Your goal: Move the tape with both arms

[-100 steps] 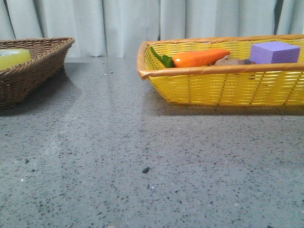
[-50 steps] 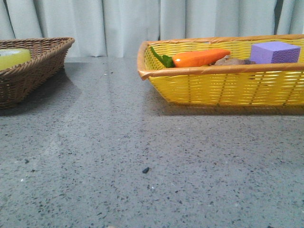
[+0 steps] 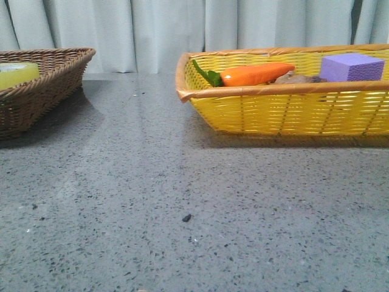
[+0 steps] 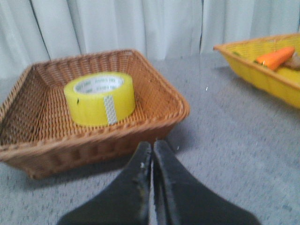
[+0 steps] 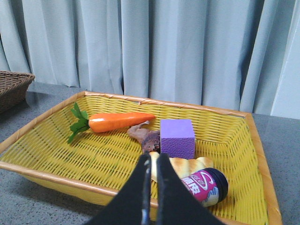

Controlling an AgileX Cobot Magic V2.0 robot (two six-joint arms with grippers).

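The tape (image 4: 100, 97), a yellow roll with a white core and a white end tab, lies flat in the brown wicker basket (image 4: 154, 117). In the front view only its top (image 3: 17, 74) shows over the basket's rim (image 3: 58, 76) at far left. My left gripper (image 4: 153, 146) is shut and empty, just in front of the brown basket's near wall. My right gripper (image 5: 153, 158) is shut and empty, at the near rim of the yellow basket (image 5: 47, 177). Neither gripper shows in the front view.
The yellow basket (image 3: 285, 112) at right holds a toy carrot (image 3: 255, 73), a purple block (image 3: 351, 66), a bread piece (image 5: 187, 165), a pink can (image 5: 206, 185) and a brownish object (image 5: 147, 137). Grey speckled table (image 3: 182, 194) lies between the baskets. Curtains hang behind.
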